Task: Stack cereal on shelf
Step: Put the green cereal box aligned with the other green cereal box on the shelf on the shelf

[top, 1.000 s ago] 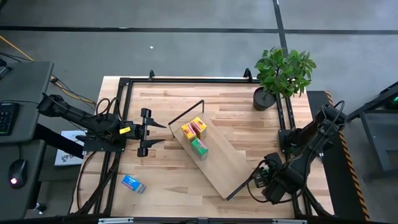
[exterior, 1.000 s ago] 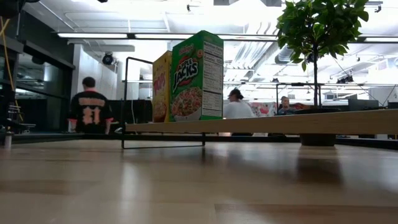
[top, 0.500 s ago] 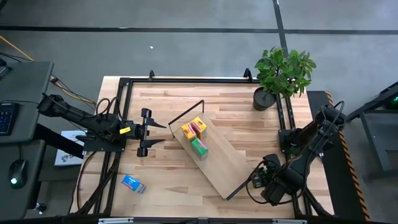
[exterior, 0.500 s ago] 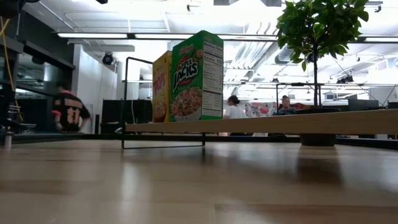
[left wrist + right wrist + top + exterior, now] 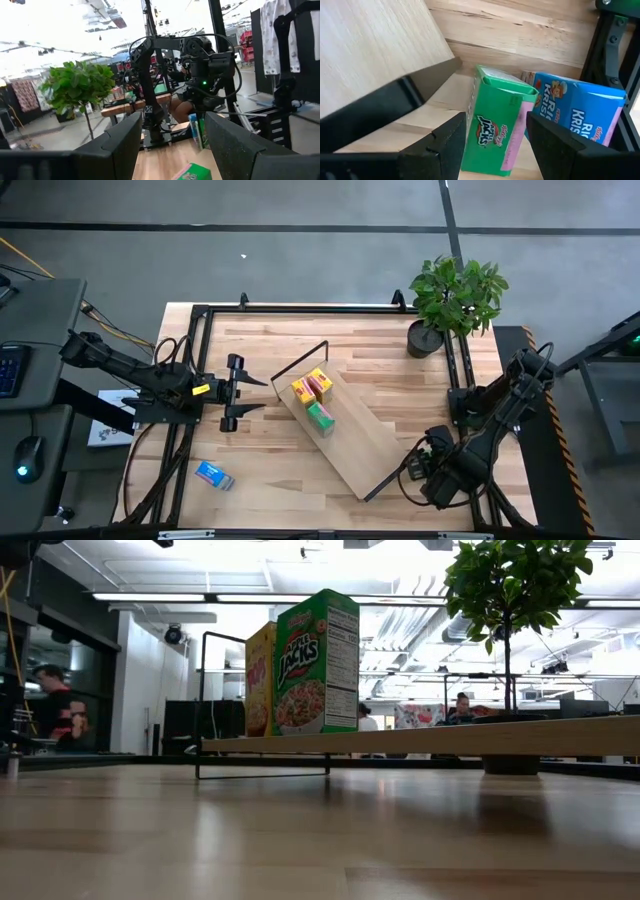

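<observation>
Nothing moved, green cereal box (image 5: 496, 125) between right hand (image 5: 496, 145) fingers

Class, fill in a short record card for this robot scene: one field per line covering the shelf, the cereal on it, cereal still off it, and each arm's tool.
Shelf: light-wood board lying diagonally across the table middle
Cereal on shelf: two yellow boxes and one green box, upright near its upper-left end
Cereal off shelf: blue box flat near the table's front-left; green box and blue box by the right tool
Left tool: open, empty, left of the shelf
Right tool: open around the green box, at the table's front-right
</observation>
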You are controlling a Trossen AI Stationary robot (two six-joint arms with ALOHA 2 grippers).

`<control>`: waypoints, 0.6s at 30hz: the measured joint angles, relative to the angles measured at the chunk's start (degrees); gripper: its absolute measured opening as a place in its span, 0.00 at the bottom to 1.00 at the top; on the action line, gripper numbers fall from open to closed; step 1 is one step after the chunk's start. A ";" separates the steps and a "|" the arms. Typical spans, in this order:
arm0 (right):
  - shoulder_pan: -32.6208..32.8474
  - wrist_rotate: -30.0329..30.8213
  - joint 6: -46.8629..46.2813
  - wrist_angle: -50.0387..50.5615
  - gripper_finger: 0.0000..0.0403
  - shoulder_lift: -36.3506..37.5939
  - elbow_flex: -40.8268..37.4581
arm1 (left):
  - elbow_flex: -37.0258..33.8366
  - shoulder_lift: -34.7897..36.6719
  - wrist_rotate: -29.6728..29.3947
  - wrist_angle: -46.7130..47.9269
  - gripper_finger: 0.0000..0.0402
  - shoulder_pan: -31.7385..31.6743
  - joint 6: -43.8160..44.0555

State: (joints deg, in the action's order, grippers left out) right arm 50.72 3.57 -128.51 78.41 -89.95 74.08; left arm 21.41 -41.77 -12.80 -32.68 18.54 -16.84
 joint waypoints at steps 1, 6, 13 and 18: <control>0.00 0.04 0.02 0.02 0.50 0.00 0.00 | 0.00 0.01 0.07 0.23 0.52 0.00 0.94; 0.00 1.22 0.17 0.02 0.50 0.00 0.00 | 0.00 -0.01 1.21 0.43 0.52 -0.02 1.60; -0.11 3.27 2.92 -0.51 0.50 0.00 0.04 | 0.00 0.00 1.27 0.37 0.52 -0.02 1.46; -0.11 3.03 4.81 -1.53 0.50 0.00 0.04 | 0.00 0.00 1.27 0.23 0.52 -0.02 0.70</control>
State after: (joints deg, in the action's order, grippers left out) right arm 50.61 6.60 -123.70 76.88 -89.95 74.13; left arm 21.41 -41.78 -11.53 -32.45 18.52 -16.14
